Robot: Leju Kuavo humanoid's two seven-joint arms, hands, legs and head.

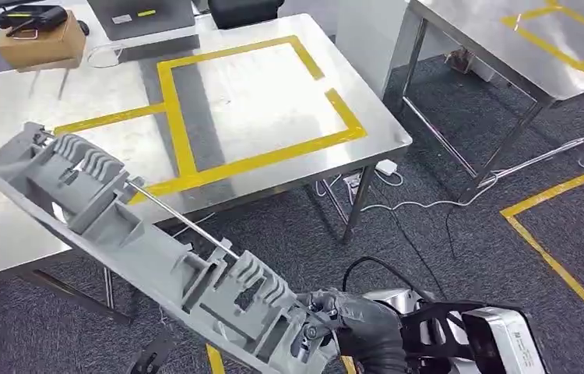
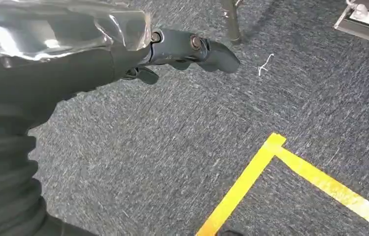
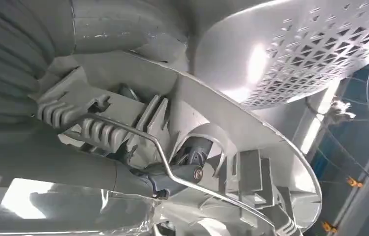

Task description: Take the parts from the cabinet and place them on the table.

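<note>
The right robot hand grips one end of a long grey ribbed plastic part, its far end slanting over the steel worktop. Rigid and seemingly light, it will lever from an end grip. The left robot hand hangs empty, fingers apart.
</note>
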